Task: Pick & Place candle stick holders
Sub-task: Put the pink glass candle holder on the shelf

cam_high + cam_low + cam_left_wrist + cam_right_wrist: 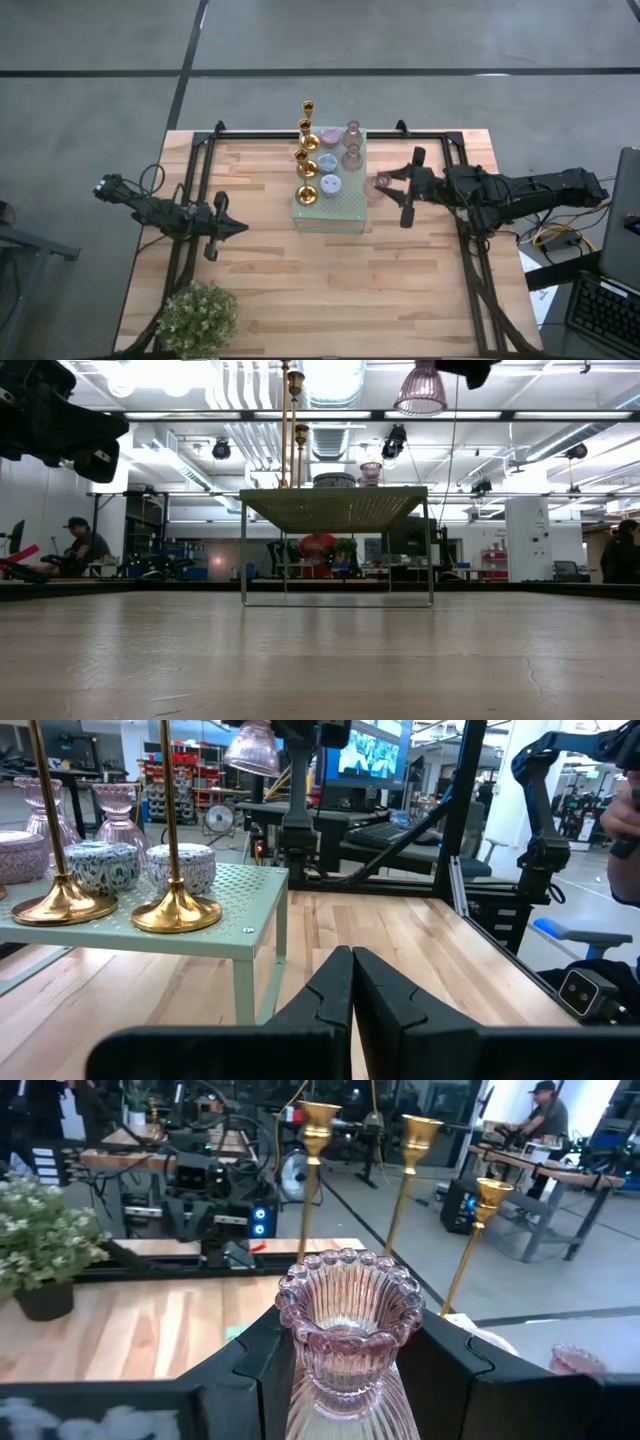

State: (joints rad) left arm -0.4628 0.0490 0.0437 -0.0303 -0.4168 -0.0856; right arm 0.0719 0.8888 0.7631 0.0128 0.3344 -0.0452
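A pale green perforated stand [345, 205] sits mid-table. On it, several slim gold candle stick holders [305, 160] stand in a row along its left side, with small squat pink and pale-blue holders [330, 163] beside them. My right gripper [386, 182] is just right of the stand, shut on a pink ribbed glass holder [345, 1335] with a beaded rim. In the low view that holder [420, 390] hangs well above the stand top. My left gripper [240, 228] waits shut, left of the stand, holding nothing [352, 960]. My right gripper pinches the pink holder's ribbed body [300, 1370], below the beaded rim, between its two fingers [250, 1365]. The fingers lie about level, reaching in from the table's right. The holder stands upright, rim up, lifted clear of table and stand.
A bushy potted plant [197, 316] stands at the near left corner. Black frame rails [470, 250] run along the table's left, right and far edges. A keyboard [605, 310] lies off the table's right. Bare wood [340, 290] lies near of the stand.
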